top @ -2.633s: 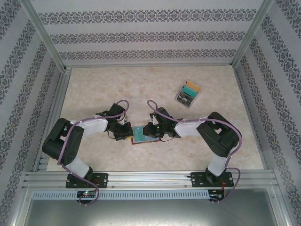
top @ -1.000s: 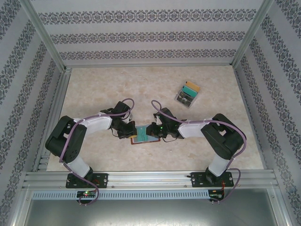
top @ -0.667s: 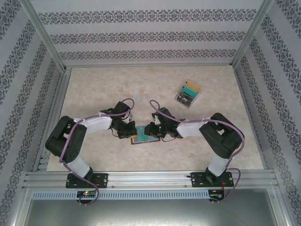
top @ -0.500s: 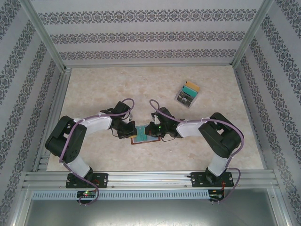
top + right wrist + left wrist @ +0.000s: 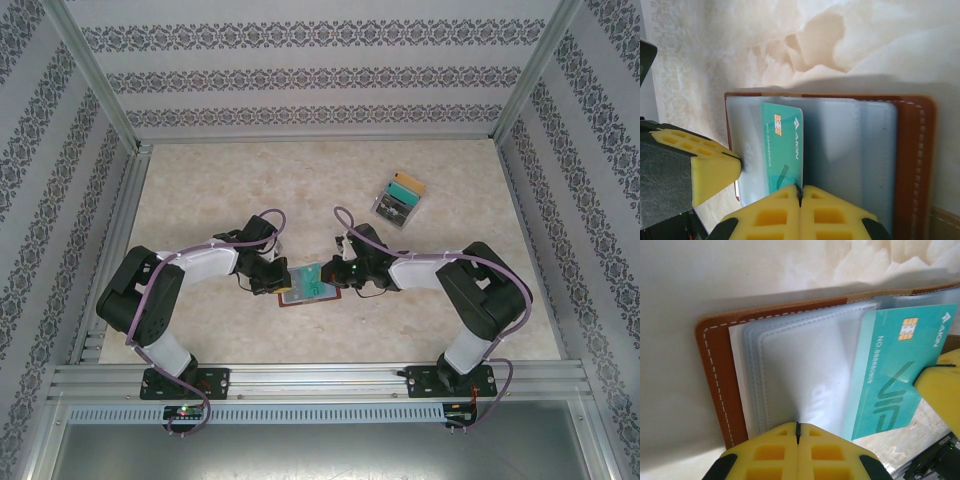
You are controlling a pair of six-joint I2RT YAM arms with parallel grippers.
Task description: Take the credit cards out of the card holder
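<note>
Both arms are built alike. The left arm (image 5: 200, 264) and the right arm (image 5: 418, 267) each pair bulky matte-black joint housings with smooth white shells on the forearm and on the short link above the base. A thin lilac cable (image 5: 268, 220) runs the length of the left arm and loops free near the wrist; a matching lilac cable (image 5: 345, 218) does the same on the right. Each arm stands on a flat black base plate (image 5: 180, 383). The jaws are bright yellow moulded plastic. The left fingers (image 5: 765, 457) and the right fingers (image 5: 835, 217) are patterned with square waffle-like recesses.
</note>
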